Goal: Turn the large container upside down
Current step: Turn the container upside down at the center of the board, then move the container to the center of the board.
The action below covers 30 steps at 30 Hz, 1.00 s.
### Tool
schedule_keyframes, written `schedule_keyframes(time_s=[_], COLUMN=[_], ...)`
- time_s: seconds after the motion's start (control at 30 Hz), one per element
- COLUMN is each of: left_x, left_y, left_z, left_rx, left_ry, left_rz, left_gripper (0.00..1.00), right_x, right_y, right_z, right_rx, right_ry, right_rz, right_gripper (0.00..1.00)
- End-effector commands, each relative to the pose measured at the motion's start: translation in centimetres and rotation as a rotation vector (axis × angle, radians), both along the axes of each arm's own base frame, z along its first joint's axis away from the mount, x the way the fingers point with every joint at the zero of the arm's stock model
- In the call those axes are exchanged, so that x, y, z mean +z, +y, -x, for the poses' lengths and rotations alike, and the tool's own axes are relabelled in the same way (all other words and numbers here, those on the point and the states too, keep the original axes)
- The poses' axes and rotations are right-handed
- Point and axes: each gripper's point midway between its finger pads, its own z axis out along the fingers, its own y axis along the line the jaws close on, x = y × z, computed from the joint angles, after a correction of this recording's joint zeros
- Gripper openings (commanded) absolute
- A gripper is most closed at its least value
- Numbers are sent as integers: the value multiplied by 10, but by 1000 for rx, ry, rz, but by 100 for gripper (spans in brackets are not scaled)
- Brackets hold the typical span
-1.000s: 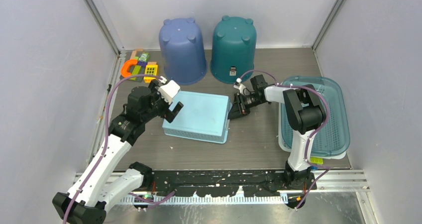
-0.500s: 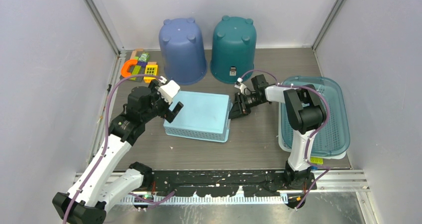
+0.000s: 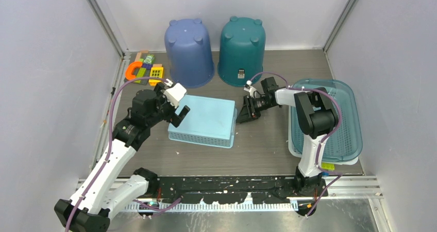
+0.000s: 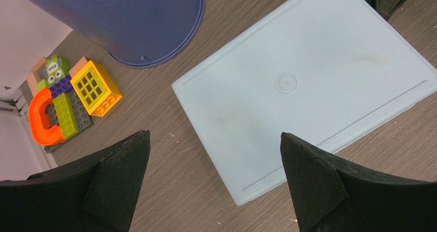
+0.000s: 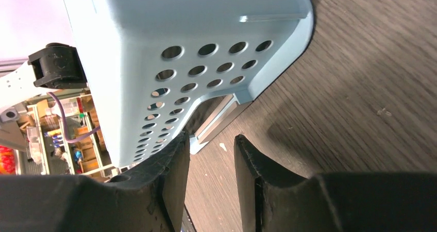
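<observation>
1. Container, the light blue perforated one, lies bottom-up on the worktop, just in front of the blue bucket.
2. Right hand, in front of the teal bucket, sits at the container's rim, fingers slightly parted, gripping nothing.
3. Left hand hovers wide open, left of the teal bucket.
4. Flip looks done to me. Next is probably backing both hands off without nudging it.

No legible text is shown. A small white sticker is seen low on the teal bucket; its print is too small to be read.
</observation>
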Motion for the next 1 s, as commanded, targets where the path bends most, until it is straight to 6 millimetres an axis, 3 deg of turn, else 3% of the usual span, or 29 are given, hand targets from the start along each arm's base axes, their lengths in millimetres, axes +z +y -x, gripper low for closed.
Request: schedule_keyframes(time_s=[0.0,0.23,0.57,0.73,0.97], left_x=[15,12,-4,-30,-66], left_y=[-2,-6,-11,0,22], left_z=[-3,0,18,26,17], left_rx=[-8,-33,-175,-200,-126], left_ry=[-37,-23,54,91,99], left_rz=[27,29,-75,-178,-310], left_gripper=[98,98,100,100,100], right_x=[18,31,73,100,138], right_y=[-2,-6,-16,-21,-14], right_z=[-11,-17,-23,-33,-46], right_rx=[2,4,28,14,17], right_ry=[-90,-161,-365,-497,-613], right_rz=[1,29,84,111,110], right_gripper=[43,43,45,46,55])
